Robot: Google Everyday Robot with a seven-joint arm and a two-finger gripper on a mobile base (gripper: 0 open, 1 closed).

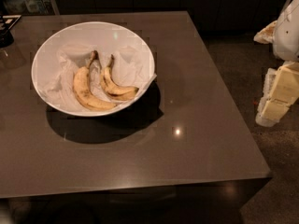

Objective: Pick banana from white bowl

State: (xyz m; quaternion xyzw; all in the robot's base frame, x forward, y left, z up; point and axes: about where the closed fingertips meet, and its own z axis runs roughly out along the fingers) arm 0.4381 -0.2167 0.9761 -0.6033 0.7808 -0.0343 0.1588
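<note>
The white bowl (51,50) stands on the left half of the dark table, lined with crumpled white paper. Two bananas lie in it side by side. The banana (117,89) is the right one: curved, with a straight thin dark stem pointing away from me and brown streaks. A plumper banana (85,90) with a bent brownish stem lies just to its left. My gripper (276,99) hangs at the far right of the view, off the table's right edge and well away from the bowl, with nothing seen in it.
The dark glossy table (196,139) ends at the right in an edge slanting from right of the middle at the back to near the view's right side at the front; beyond it is speckled floor (243,69). Dark objects (7,29) sit at the table's far left corner. Dark cabinets run along the back.
</note>
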